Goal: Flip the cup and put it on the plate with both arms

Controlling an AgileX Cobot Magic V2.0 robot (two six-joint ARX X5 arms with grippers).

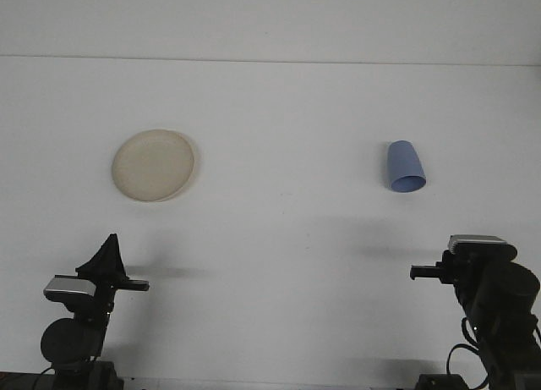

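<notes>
A round cream plate [154, 165] lies on the white table at the left. A blue cup [405, 166] lies on its side at the right, its wide rim toward me. My left gripper [109, 253] rests low at the front left, well short of the plate, its fingers drawn together into a point with nothing held. My right gripper [470, 266] is raised at the front right, nearer me than the cup and a little to its right. It is turned so that only its body and wrist camera show.
The white table [279, 229] stretches between plate and cup. Its far edge meets a pale wall at the back. The arm bases stand at the lower left and lower right corners.
</notes>
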